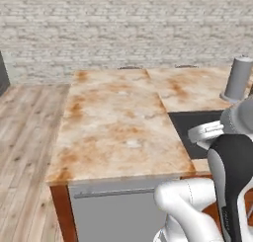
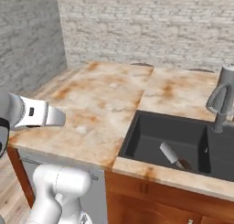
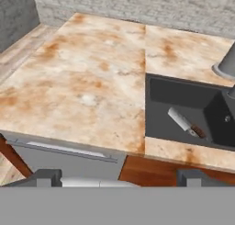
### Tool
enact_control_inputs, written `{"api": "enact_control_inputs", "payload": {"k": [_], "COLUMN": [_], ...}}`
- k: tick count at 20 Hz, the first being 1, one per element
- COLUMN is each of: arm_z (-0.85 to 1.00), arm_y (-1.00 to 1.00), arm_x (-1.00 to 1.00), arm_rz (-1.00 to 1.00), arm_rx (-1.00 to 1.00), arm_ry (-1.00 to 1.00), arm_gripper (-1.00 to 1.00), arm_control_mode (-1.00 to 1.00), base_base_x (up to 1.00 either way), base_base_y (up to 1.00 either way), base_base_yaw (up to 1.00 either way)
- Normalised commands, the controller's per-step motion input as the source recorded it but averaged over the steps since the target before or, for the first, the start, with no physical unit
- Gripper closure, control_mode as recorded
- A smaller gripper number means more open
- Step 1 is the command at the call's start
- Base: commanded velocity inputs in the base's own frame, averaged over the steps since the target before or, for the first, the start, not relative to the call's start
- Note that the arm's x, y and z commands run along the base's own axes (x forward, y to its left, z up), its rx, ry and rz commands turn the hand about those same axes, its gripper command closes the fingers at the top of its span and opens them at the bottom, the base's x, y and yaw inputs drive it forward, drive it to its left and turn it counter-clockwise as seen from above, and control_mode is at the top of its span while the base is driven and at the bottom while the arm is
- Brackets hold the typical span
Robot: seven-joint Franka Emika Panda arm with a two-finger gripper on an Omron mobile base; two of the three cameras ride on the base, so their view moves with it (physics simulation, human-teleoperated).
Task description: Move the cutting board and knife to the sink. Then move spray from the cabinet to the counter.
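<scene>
The pincer (image 3: 118, 177) hangs released, its tips wide apart, above the near edge of the surface (image 3: 87, 81). The knife (image 3: 185, 123) lies in the dark sink (image 3: 158, 120), ahead of the pincer and to its right.

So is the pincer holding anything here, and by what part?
Nothing is held. The pincer is open above the counter's front edge; the knife lies in the sink.

Kitchen: mottled stone counter (image 3: 92, 81), dark sink (image 3: 183, 109) with faucet (image 2: 221, 99), brick wall (image 2: 151, 22), wooden floor (image 1: 24, 137).
</scene>
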Motion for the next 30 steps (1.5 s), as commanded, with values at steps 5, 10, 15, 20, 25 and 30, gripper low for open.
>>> {"api": "enact_control_inputs", "payload": {"k": [5, 10, 15, 20, 25, 30], "arm_z": [0.0, 0.0, 0.0, 0.0, 0.0, 0.0], "arm_y": [0.0, 0.0, 0.0, 0.0, 0.0, 0.0], "arm_x": [0.0, 0.0, 0.0, 0.0, 0.0, 0.0], "arm_rz": [0.0, 0.0, 0.0, 0.0, 0.0, 0.0], "arm_rx": [0.0, 0.0, 0.0, 0.0, 0.0, 0.0], "arm_ry": [0.0, 0.0, 0.0, 0.0, 0.0, 0.0], "arm_gripper": [-1.0, -1.0, -1.0, -1.0, -1.0, -1.0], "arm_control_mode": [1.0, 1.0, 1.0, 1.0, 1.0, 1.0], "base_base_x": [-0.23, -0.33, 0.35, 1.0, 1.0, 1.0], "base_base_y": [1.0, 0.99, 0.68, 0.18, 0.03, 0.0], "base_base_yaw": [0.71, 0.8, 0.76, 0.29, 0.13, 0.21]}}
